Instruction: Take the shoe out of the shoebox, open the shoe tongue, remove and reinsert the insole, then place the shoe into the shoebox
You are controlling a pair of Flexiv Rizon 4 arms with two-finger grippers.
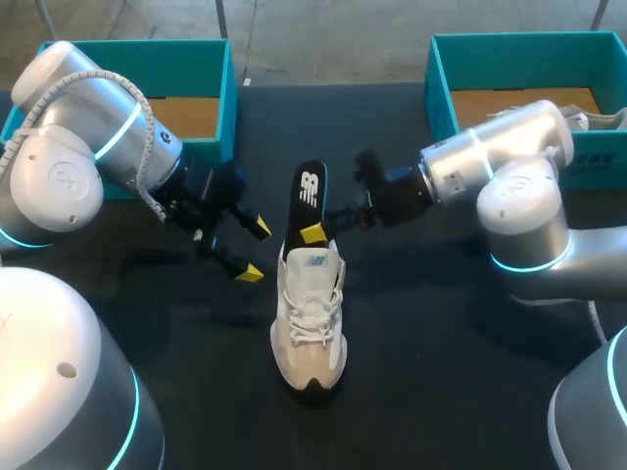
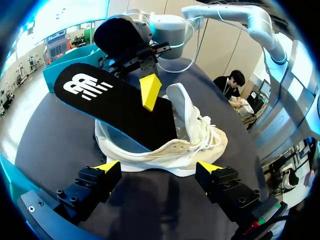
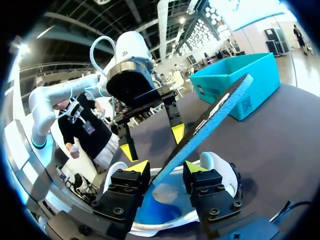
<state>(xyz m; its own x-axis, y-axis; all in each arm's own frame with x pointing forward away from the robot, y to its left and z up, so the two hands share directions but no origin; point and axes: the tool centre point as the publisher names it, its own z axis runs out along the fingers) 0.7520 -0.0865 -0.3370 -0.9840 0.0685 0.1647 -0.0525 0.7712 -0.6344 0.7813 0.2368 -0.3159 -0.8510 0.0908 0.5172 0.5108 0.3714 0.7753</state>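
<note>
Half out of the white laced sneaker (image 1: 312, 313), the black foam insole (image 1: 310, 191) sits pinched by the right gripper (image 1: 313, 233), apparently for insertion; the left gripper (image 1: 255, 251) gapes empty at ten o'clock.

Dark table (image 1: 431, 372), white shoe (image 1: 311, 323) mid-table, 2 teal shoeboxes (image 1: 228, 98) (image 1: 439, 83) at back
</note>
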